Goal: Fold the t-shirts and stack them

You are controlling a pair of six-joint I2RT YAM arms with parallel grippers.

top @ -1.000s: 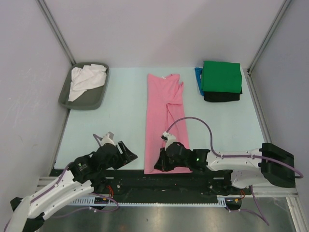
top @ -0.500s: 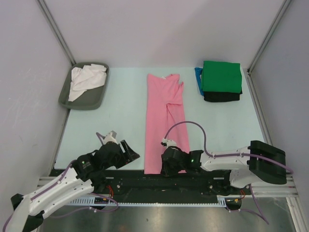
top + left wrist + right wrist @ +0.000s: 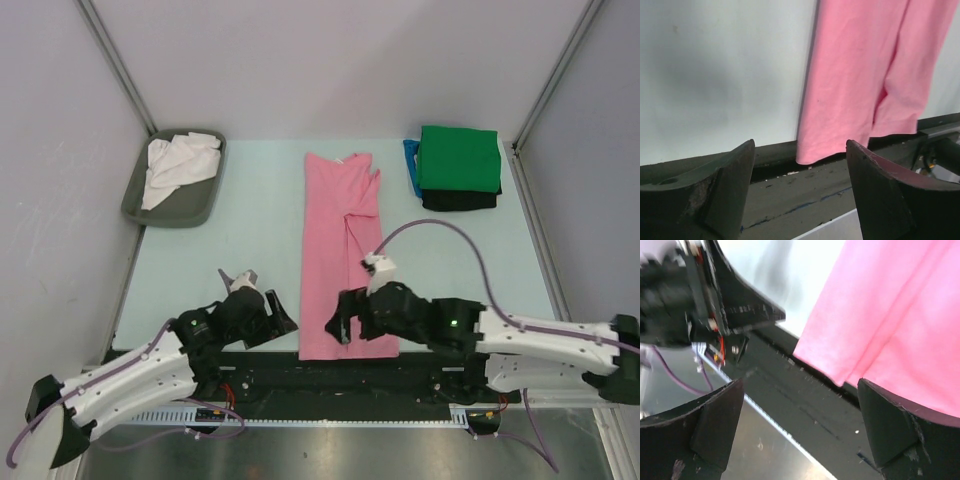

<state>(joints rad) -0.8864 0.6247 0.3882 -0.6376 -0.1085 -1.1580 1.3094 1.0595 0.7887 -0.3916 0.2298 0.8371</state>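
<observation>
The right gripper (image 3: pixel 341 326) gapes empty over the pink t-shirt (image 3: pixel 340 230); the left gripper (image 3: pixel 281 320) gapes just beside its hem.

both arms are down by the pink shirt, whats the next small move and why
Probably close both grippers on the near hem of the pink t-shirt, one per corner. The left gripper sits open just left of that hem, the right gripper open above it, both empty. The shirt lies as a long strip, not yet folded short like the stack.
</observation>
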